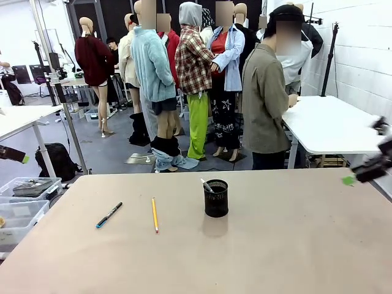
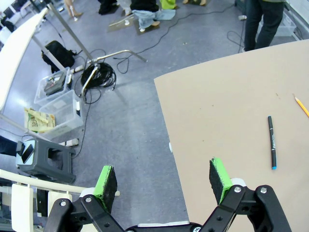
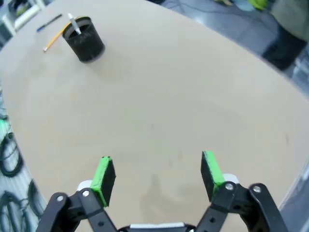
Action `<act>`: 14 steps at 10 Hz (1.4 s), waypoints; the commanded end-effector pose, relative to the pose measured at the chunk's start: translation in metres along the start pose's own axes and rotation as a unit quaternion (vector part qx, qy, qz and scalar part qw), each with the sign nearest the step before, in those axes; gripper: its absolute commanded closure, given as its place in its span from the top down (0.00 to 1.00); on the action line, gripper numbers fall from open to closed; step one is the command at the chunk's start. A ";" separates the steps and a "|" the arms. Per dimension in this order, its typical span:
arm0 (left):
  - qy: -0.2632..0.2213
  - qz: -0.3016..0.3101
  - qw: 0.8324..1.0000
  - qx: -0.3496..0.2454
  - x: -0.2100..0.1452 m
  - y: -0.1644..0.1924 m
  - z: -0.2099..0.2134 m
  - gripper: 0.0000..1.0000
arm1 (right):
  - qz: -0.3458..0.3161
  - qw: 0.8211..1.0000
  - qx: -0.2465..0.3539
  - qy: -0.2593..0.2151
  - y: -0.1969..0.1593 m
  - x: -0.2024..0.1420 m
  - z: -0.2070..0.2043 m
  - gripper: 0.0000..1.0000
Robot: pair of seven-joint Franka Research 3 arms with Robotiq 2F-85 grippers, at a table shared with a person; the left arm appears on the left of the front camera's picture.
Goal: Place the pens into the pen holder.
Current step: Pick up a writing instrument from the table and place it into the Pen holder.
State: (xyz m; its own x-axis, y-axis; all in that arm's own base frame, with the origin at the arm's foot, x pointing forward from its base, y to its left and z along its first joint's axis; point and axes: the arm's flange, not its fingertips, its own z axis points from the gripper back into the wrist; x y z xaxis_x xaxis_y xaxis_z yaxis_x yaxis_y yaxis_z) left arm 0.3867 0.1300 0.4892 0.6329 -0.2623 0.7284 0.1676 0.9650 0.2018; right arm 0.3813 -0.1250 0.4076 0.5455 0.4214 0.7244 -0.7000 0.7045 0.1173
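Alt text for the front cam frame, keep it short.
A black mesh pen holder stands on the tan table with a pale pen sticking out; a yellow pencil and a dark pen with blue ends lie to its left. The right gripper hangs at the picture's right edge, and a person stands beyond the far side.
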 end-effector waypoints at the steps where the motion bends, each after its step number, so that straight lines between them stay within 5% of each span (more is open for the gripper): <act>1: -0.001 0.003 1.000 0.001 0.000 0.000 -0.001 1.00 | -0.076 0.997 -0.032 -0.009 0.011 -0.029 0.031 0.89; 4: -0.001 0.003 1.000 0.001 0.000 0.000 -0.001 1.00 | -0.154 0.987 -0.048 0.004 0.011 -0.055 0.038 0.89; 7: 0.000 0.000 1.000 0.000 0.000 0.000 0.000 1.00 | -0.134 0.990 -0.046 -0.009 -0.010 -0.054 0.048 0.89; 11: 0.029 -0.099 0.994 -0.035 0.072 -0.088 -0.006 1.00 | -0.134 0.990 -0.046 -0.009 -0.010 -0.054 0.048 0.89; 14: 0.115 -0.142 0.983 0.004 0.080 -0.164 -0.044 1.00 | -0.134 0.990 -0.046 -0.009 -0.010 -0.054 0.048 0.89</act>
State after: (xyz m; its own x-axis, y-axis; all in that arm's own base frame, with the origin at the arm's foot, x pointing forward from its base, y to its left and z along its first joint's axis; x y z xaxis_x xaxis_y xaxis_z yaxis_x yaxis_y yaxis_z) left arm 0.4353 -0.0406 0.4930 0.6612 -0.5144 0.5461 0.4016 0.8575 0.3214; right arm 0.3376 -0.1815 0.4013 0.6981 0.1850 0.6917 -0.4779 0.8398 0.2577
